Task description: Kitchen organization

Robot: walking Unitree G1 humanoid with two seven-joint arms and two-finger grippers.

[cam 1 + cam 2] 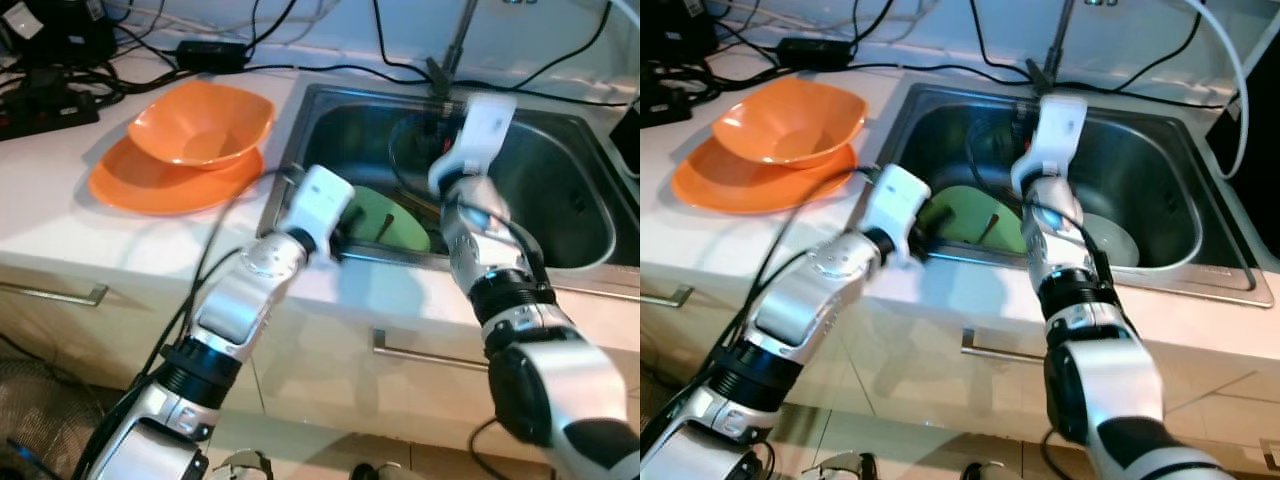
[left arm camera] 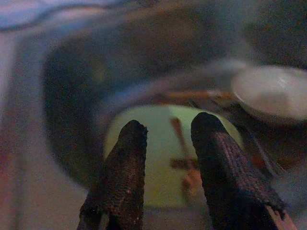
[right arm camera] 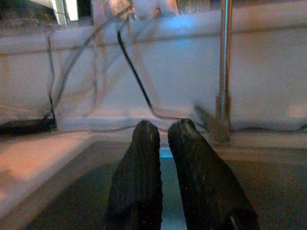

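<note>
A light green plate (image 1: 395,222) lies in the steel sink (image 1: 565,190) at its near left, with a brown utensil (image 2: 184,160) on it. My left gripper (image 2: 169,123) reaches over the sink's front rim just above that plate, open, with nothing between its fingers. My right gripper (image 3: 164,128) is held higher over the middle of the sink, pointing at the back wall near the faucet (image 3: 224,72). Its fingers are slightly apart and hold nothing. A whitish round dish (image 1: 1110,240) rests in the sink to the right of the green plate.
On the counter left of the sink, an orange bowl (image 1: 200,122) sits on an orange plate (image 1: 140,185). Black cables and a power strip (image 1: 45,105) run along the back of the counter. Drawer handles (image 1: 430,355) lie below the front edge.
</note>
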